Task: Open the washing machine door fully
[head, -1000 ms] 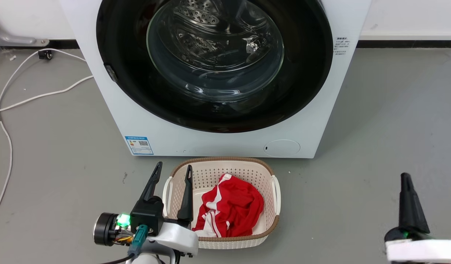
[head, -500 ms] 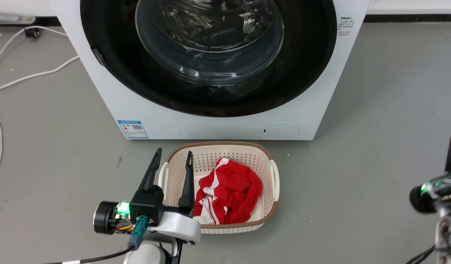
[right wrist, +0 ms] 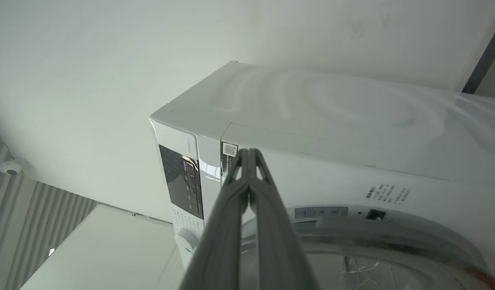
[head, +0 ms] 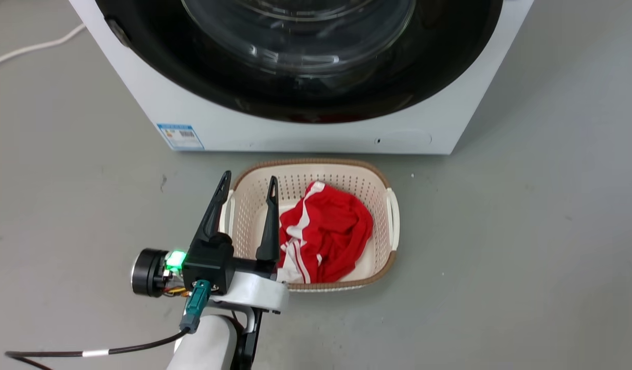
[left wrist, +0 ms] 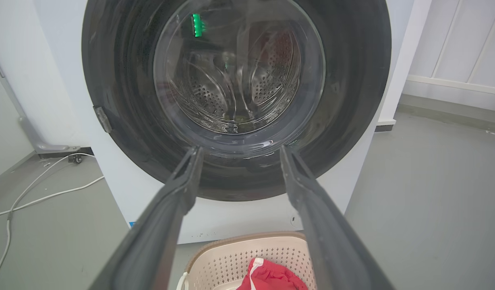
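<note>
Grey floor (head: 526, 205), smooth, w/ a small dark scuff (head: 163, 181) & a few pale specks. White front-load washing machine (head: 316, 137) stands on it at the far side, blue label (head: 179, 136) at its lower L corner. Just in front of the machine, not touching it, a cream perforated laundry basket (head: 316, 164) w/ brown rim sits on the floor. White cable (head: 35, 47) trails over the floor L of the machine; in L wrist view it runs to a small black part (left wrist: 74, 158) nr the wall
</note>
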Motion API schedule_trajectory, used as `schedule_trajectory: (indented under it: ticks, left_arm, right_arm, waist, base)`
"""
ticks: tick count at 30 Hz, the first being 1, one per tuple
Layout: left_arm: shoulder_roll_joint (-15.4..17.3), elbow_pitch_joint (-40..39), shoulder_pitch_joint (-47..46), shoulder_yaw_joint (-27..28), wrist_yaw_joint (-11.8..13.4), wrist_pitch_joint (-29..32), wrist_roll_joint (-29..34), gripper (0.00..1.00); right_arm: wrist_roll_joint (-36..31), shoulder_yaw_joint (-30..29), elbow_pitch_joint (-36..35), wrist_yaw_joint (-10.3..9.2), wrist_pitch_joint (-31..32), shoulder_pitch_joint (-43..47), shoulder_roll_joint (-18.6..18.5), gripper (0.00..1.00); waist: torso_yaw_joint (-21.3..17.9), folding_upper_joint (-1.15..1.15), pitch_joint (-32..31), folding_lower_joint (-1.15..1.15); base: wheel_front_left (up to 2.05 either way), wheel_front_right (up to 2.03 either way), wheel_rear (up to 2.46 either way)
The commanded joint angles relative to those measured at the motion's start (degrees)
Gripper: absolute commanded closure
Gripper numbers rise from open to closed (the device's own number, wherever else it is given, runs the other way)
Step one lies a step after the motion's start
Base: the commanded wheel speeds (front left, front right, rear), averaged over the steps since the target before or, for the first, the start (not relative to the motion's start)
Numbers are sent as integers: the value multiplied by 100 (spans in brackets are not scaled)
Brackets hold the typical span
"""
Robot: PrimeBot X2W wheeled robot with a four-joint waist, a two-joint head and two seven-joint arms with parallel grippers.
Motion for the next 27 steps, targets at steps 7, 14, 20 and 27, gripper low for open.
schedule_trajectory:
  ticks: [7,14,20,27]
  left_arm:
    - [2,-214,-286,-32,-8,-15,96,0]
    - [3,-349,-418,-43,40,-15,165,0]
    - [3,-424,-546,-98,36,-15,201,0]
    - [1,-488,-634,-191,100,-14,188,0]
  right_arm:
    - [-365,1352,1104,0,757,-1954,-582,100]
    - [-948,2615,2034,0,1569,-3401,-375,100]
    - [-1358,3277,2584,0,2137,-4178,-88,100]
    - [-1544,3565,2746,0,2475,-4519,45,100]
  waist:
    - [108,0,566,0]
    - [143,0,918,0]
    - [204,0,1213,0]
    - [303,0,1440,0]
  base:
    - [0,0,0]
    - [0,0,0]
    - [0,0,0]
    - [0,0,0]
